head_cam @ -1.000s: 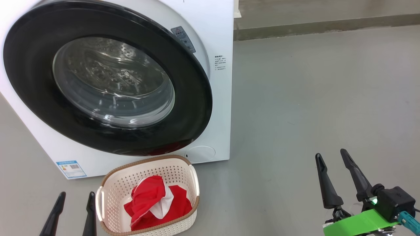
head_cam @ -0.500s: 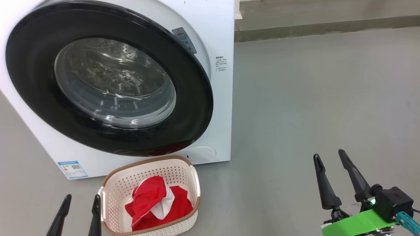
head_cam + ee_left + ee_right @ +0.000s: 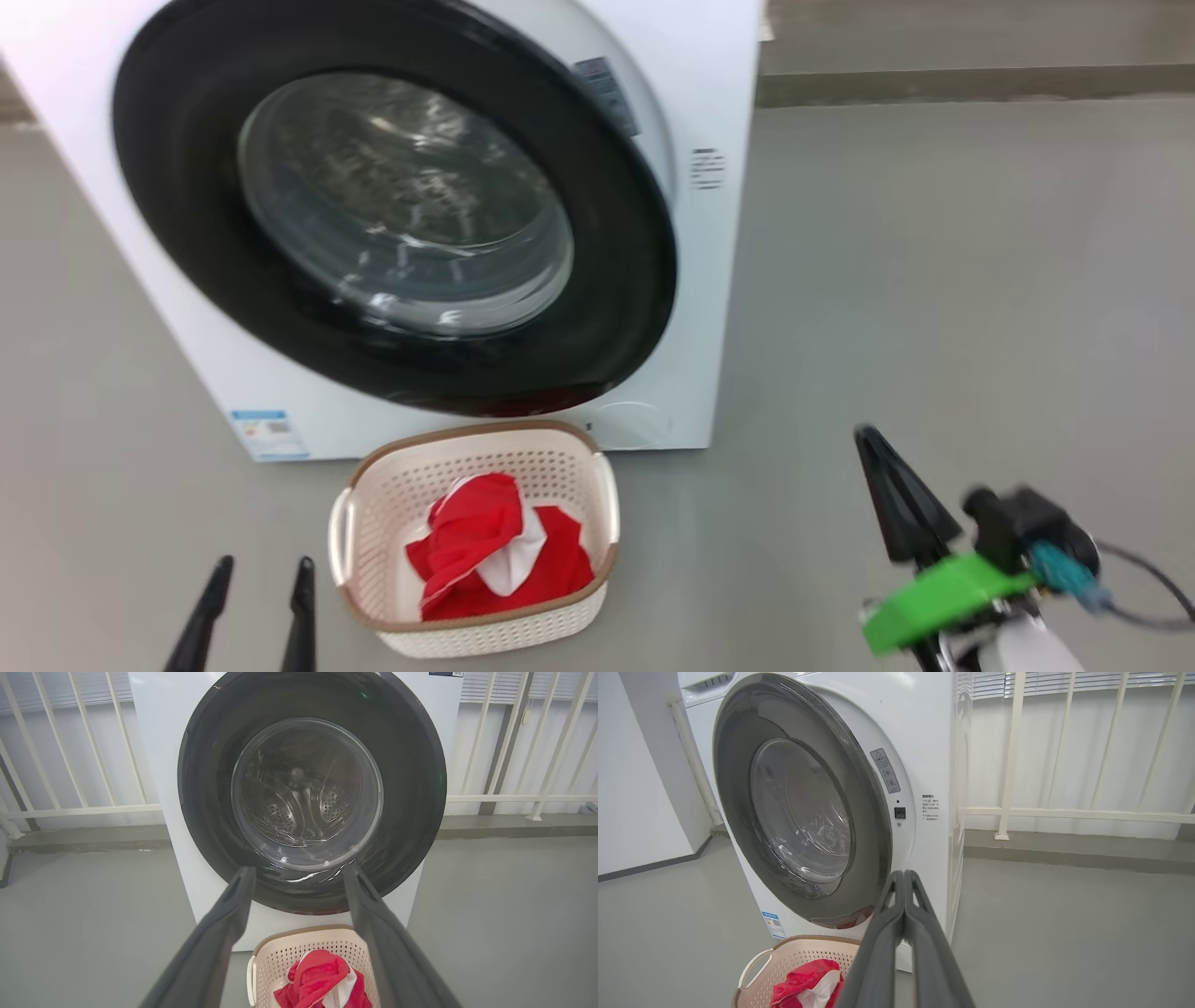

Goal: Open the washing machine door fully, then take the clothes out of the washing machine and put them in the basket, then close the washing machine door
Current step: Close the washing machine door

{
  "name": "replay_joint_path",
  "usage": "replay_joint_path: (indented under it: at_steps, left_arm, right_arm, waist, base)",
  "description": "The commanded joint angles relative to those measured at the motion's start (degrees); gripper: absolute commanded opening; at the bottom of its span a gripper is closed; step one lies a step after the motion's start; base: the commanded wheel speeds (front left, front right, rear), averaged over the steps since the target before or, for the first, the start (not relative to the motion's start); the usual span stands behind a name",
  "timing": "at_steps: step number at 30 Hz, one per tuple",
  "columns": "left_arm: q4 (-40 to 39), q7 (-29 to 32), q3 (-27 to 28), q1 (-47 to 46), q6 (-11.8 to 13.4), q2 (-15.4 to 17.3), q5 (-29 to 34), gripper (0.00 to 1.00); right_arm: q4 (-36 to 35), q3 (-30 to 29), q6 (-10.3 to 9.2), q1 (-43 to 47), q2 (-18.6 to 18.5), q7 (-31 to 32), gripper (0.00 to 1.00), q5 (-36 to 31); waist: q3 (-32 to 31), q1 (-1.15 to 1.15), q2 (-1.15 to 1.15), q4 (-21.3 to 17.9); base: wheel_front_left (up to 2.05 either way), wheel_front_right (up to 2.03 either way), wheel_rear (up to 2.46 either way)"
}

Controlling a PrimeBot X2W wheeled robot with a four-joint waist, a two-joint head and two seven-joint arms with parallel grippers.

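Observation:
The white washing machine (image 3: pixel 719 75) stands at the upper left. Its door (image 3: pixel 187 233), black-rimmed with a glass bowl, lies almost against the front. In the right wrist view the door (image 3: pixel 738 812) stands slightly off at its right edge, and the latch hole shows. The basket (image 3: pixel 485 431) sits on the floor just before the machine with the red and white clothes (image 3: pixel 485 551) inside. My left gripper (image 3: pixel 262 565) is open and empty, left of the basket. It points at the door (image 3: pixel 210 788) over the basket (image 3: pixel 280 952). My right gripper (image 3: pixel 870 437) is shut on nothing, well right of the basket, fingers pressed together (image 3: pixel 903 873).
A white railing (image 3: pixel 70 809) on a low kerb runs behind the machine, and the railing (image 3: pixel 1064 812) carries on to its right. A pale wall (image 3: pixel 635 788) stands to the machine's left. Grey floor (image 3: pixel 934 280) stretches open to the right.
My right gripper's fingers have come together from open and it looks blurred. The head camera has shifted, so machine and basket sit further right in the picture. The left gripper stays open.

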Motion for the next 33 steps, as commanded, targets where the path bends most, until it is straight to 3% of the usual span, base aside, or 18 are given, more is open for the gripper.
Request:
replay_joint_path:
  at_steps: [1,10,21,33]
  left_arm:
    - [-0.92,-0.69,1.26,-2.69,-0.29,0.15,-0.03,1.00]
    - [-0.09,-0.69,-1.79,-5.57,-0.37,0.57,-0.78,1.00]
    - [-0.90,-0.69,-6.88,-10.41,-0.39,0.20,-2.65,1.00]
    - [-0.38,-0.69,-10.18,-14.52,-0.39,-0.15,-3.39,1.00]
  right_arm:
    - [0.06,2.01,0.36,-4.69,-0.18,-0.36,0.00,-0.85]
    - [11.29,5.58,0.36,-17.66,-0.33,-0.36,0.00,2.41]
    - [21.64,8.57,0.36,-34.06,-5.85,-0.36,0.00,5.63]
    - [25.58,13.98,0.36,-44.87,-12.19,-0.36,0.00,9.99]
  waist:
    - [1.05,0.00,0.00,2.77]
    - [4.00,0.00,0.00,10.52]
    - [12.77,0.00,0.00,18.43]
    - [19.96,0.00,0.00,22.27]
  base:
    - [0.00,0.00,0.00]
    - [0.00,0.00,0.00]
    - [0.00,0.00,0.00]
    - [0.00,0.00,0.00]
